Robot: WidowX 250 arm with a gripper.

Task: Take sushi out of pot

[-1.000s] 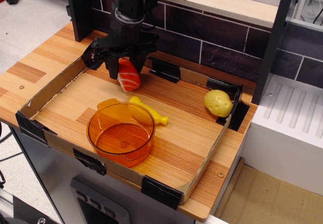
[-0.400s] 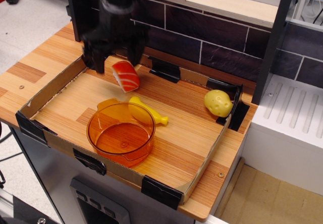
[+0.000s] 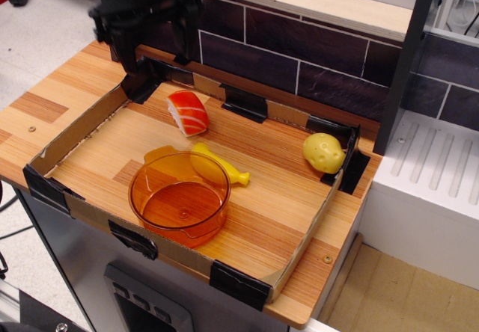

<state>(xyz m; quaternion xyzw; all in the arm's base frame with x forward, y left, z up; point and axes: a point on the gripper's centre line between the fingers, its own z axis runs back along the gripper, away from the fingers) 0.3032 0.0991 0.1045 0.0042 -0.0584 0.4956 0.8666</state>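
The sushi [image 3: 188, 112], orange-red with white stripes and a white base, lies on the wooden tray floor near the back wall, outside the pot. The translucent orange pot [image 3: 179, 197] stands empty at the tray's front left. My gripper [image 3: 146, 37] is raised at the upper left, above and left of the sushi, blurred, with its dark fingers spread open and nothing between them.
A yellow banana-like toy [image 3: 222, 164] lies just behind the pot. A pale yellow potato-like lump [image 3: 323, 152] sits at the tray's right corner. The low cardboard tray wall [image 3: 82, 126] rings the area. A dark tiled wall [image 3: 299, 55] stands behind.
The gripper let go of the sushi, opened, and rose up and to the left. The sushi now rests on the tray floor.
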